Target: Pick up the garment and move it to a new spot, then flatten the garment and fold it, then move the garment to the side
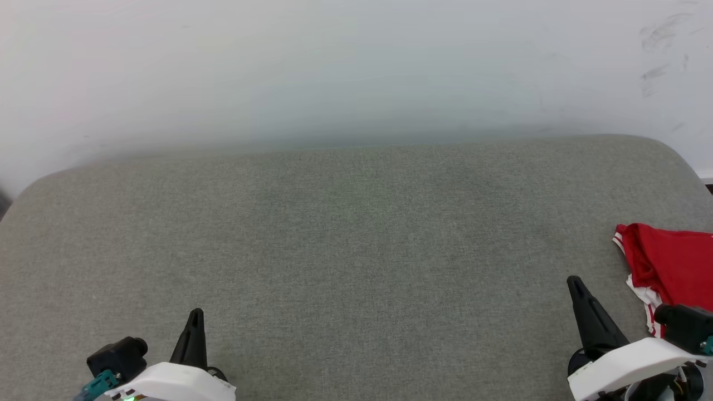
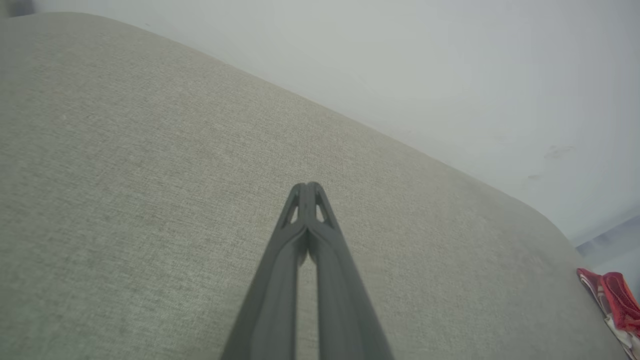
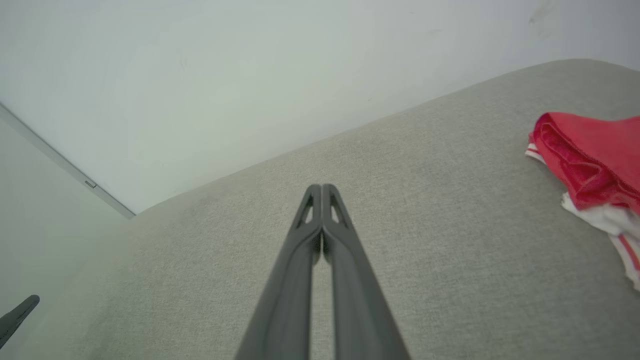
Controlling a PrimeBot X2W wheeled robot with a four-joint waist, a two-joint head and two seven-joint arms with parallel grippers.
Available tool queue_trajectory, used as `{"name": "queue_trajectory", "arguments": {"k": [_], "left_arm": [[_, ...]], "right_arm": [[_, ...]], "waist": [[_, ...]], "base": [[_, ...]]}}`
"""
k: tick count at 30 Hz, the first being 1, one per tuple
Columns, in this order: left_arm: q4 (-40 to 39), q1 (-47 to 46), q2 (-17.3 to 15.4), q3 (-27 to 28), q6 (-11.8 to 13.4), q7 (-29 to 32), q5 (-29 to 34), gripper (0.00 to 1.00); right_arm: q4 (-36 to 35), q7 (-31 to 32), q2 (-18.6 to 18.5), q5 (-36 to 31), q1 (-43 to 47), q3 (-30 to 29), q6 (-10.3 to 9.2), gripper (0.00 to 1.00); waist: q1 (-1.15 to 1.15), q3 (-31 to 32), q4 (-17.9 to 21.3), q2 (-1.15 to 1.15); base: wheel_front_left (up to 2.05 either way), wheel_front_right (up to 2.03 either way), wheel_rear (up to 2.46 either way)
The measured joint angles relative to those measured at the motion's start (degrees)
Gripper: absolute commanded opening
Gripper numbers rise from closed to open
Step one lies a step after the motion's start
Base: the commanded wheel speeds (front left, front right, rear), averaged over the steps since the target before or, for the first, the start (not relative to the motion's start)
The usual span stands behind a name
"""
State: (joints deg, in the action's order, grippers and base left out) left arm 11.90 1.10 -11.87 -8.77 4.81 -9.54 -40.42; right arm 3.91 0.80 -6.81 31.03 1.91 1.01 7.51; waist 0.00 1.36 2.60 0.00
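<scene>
Garment (image 1: 668, 256) is bunched up at the far right of the grey fabric surface (image 1: 356, 234), cut off by the right edge of the head view. Red cloth sits on top, with white trim carrying red stripes along its left and lower edge. No numbers or letters are readable from here.

Right gripper (image 1: 575, 284) is the closest one. The garment is to its right and a little ahead of the fingertips, near but clear of them. The fingers point up the surface past the cloth's left edge. In the head view the right wrist housing overlaps the garment's lower corner; I cannot tell if they touch. The right wrist view has the red folds at upper right and the gripper (image 3: 321, 189) clenched, fingers pressed together, nothing between them.

Left gripper (image 1: 195, 314) is at lower left, well apart from the garment, with most of the bare surface between them. It is also clenched on nothing, fingers flush in the left wrist view (image 2: 306, 187), where the garment (image 2: 617, 300) is a red sliver at the lower right corner.

Pale wall (image 1: 356, 67) runs behind the far edge of the surface.
</scene>
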Motion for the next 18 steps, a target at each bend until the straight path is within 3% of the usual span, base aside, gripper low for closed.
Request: {"name": "queue_trajectory", "arguments": {"k": [18], "left_arm": [[0.53, -1.62, 2.08, 3.67, -2.93, 3.91, -12.84, 0.0]], "right_arm": [[2.42, 1.27, 0.82, 15.33, -1.96, -1.57, 0.0, 0.0]], "waist": [[0.0, -0.26, -0.44, 0.0]], "base": [[0.0, 0.0, 0.0]]}}
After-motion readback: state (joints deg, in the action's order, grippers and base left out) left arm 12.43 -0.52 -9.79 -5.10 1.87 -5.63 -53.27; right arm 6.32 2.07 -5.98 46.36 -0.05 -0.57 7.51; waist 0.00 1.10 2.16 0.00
